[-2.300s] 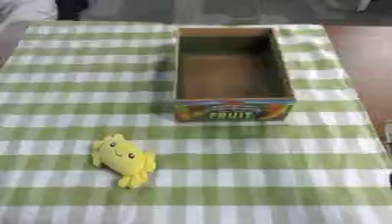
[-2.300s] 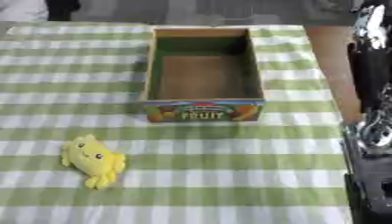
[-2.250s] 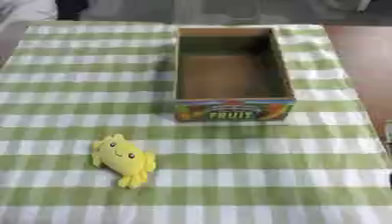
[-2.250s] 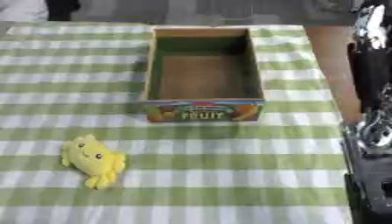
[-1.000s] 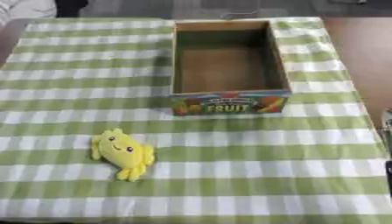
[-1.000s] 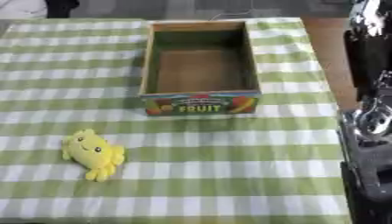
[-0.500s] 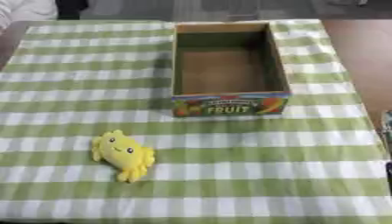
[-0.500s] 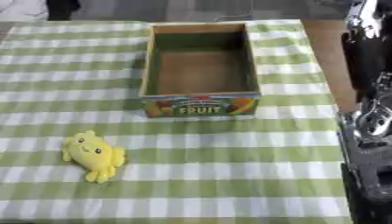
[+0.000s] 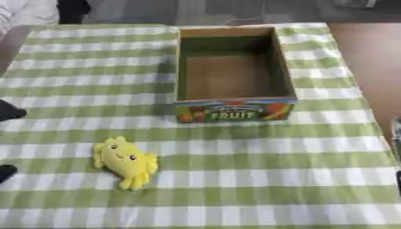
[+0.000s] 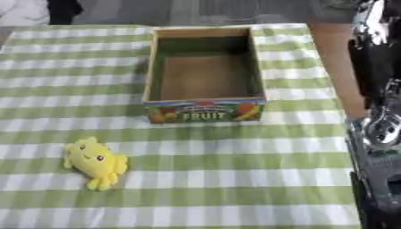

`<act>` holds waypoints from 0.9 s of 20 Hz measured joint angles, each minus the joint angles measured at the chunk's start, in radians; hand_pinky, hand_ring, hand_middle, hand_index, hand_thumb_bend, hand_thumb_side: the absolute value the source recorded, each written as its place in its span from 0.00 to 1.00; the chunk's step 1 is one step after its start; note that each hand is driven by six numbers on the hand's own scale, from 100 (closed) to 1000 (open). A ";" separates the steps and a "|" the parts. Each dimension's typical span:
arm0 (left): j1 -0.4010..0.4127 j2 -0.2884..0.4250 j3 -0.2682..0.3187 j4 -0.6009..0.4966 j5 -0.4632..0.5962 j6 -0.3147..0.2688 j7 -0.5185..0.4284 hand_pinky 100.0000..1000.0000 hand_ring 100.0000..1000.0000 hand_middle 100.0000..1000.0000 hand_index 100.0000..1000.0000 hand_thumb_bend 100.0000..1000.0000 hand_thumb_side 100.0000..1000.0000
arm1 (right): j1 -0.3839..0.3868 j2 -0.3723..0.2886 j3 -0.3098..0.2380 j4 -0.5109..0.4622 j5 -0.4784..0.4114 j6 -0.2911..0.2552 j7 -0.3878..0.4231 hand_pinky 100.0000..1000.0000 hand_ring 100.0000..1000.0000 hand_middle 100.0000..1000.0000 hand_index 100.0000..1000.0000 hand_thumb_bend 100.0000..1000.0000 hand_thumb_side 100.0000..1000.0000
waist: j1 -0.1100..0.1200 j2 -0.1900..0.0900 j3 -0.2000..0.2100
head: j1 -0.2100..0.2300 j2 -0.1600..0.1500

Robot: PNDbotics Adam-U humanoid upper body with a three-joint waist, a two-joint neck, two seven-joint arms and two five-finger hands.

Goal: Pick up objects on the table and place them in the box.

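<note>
Yellow plush toy [image 9: 124, 162] lying on checked cloth [image 9: 258, 179], well apart from empty fruit box [image 9: 235, 71]. Seeing right arm [image 10: 377, 134] only; hand state: cannot tell.

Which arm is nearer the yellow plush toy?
Left. Dark bits of the left arm show at the view's left edge, close beside the yellow plush toy; the right arm stands at the far right edge.

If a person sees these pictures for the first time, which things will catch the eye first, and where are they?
The bright yellow plush toy stands out first; it lies on the green checked tablecloth at the near left. Behind it, toward the middle of the table, an open cardboard box marked FRUIT stands with nothing inside. In the right eye view, a black and silver robot arm fills the right edge.
</note>
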 measured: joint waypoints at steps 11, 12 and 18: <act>-0.118 0.011 -0.076 -0.018 0.110 -0.030 -0.107 0.78 0.76 0.72 0.92 0.32 0.88 | 0.002 0.000 0.006 0.000 -0.005 0.001 0.009 0.77 0.86 0.50 0.82 0.00 0.52 | 0.005 -0.003 -0.007 | 0.008 0.000; -0.132 0.011 -0.083 -0.018 0.117 -0.030 -0.121 0.78 0.76 0.71 0.91 0.34 0.87 | 0.002 0.000 0.006 0.000 -0.006 0.001 0.009 0.77 0.86 0.50 0.82 0.00 0.52 | 0.005 -0.003 -0.008 | 0.009 0.000; -0.208 0.008 -0.135 0.007 0.145 -0.017 -0.219 0.81 0.77 0.70 0.90 0.45 0.85 | 0.006 0.000 0.007 0.000 -0.008 0.001 0.013 0.77 0.87 0.50 0.82 0.00 0.52 | 0.006 -0.004 -0.014 | 0.019 0.000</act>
